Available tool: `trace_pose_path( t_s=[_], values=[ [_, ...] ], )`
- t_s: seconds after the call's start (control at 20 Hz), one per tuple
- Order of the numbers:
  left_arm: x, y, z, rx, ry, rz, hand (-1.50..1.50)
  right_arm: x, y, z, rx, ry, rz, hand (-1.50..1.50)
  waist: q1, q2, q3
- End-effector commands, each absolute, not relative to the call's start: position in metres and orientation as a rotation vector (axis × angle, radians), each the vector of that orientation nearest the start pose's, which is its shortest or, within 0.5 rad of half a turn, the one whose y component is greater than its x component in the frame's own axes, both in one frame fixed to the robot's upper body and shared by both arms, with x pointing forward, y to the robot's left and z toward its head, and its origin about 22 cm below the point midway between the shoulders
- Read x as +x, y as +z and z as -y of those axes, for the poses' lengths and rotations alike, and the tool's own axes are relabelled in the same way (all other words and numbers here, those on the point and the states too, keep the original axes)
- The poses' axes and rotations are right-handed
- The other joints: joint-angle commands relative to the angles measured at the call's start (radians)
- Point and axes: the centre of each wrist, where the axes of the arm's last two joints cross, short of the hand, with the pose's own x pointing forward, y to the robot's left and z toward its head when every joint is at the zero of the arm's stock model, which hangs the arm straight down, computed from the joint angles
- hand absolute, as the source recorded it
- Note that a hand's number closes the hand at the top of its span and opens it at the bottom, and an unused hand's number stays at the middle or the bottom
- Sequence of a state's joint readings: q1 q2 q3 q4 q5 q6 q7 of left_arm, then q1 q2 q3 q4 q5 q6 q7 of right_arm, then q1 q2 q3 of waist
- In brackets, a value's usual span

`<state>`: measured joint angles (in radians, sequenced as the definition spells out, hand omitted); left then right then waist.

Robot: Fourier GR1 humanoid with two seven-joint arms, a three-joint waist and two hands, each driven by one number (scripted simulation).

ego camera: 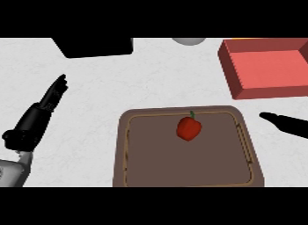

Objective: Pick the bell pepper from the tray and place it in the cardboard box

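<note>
The pepper (189, 128) lies in the tray (137, 176), left of the right robot hand (293, 125), which is nearer, open and empty; the left robot hand (43, 112) rests open, far left.

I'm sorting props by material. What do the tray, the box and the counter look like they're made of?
The tray looks like brown wood with a matte finish: a flat dark base inside a lighter raised rim. The box, reddish with plain thin walls and an open top, could be cardboard, though the color leaves it open. The counter looks like pale stone, faintly veined like marble.
</note>
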<state>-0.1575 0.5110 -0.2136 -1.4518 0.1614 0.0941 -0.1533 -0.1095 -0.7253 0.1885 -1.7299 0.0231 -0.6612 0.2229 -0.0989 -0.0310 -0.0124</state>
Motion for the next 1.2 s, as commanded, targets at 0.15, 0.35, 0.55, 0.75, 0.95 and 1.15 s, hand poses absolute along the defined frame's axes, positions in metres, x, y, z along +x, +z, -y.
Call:
trace_pose_path(
  t_s=[0.15,0.35,0.55,0.75,0.95,1.15],
  values=[
    [0.287,0.062,-0.286,0.156,-0.487,1.732,0.00,0.213,0.126,0.296,-1.072,0.418,1.573,-1.50,0.035,0.015,0.002],
    [0.283,0.059,-0.281,0.154,-0.526,1.746,0.00,0.197,0.148,0.274,-1.122,0.570,1.460,-1.50,0.066,0.020,0.003],
    [0.291,0.062,-0.269,0.127,-0.533,1.731,0.00,0.186,0.164,0.256,-1.119,0.742,1.216,-1.50,0.087,0.029,0.002],
    [0.296,0.070,-0.252,0.061,-0.572,1.762,0.00,0.183,0.173,0.235,-1.092,0.858,1.019,-1.50,0.140,0.041,0.001],
    [0.298,0.072,-0.249,0.071,-0.565,1.771,0.00,0.180,0.179,0.213,-1.082,0.926,0.900,-1.50,0.151,0.038,0.003],
    [0.303,0.077,-0.250,0.051,-0.610,1.755,0.00,0.200,0.179,0.206,-1.086,0.919,0.809,-1.50,0.176,0.044,0.001]
  ],
)
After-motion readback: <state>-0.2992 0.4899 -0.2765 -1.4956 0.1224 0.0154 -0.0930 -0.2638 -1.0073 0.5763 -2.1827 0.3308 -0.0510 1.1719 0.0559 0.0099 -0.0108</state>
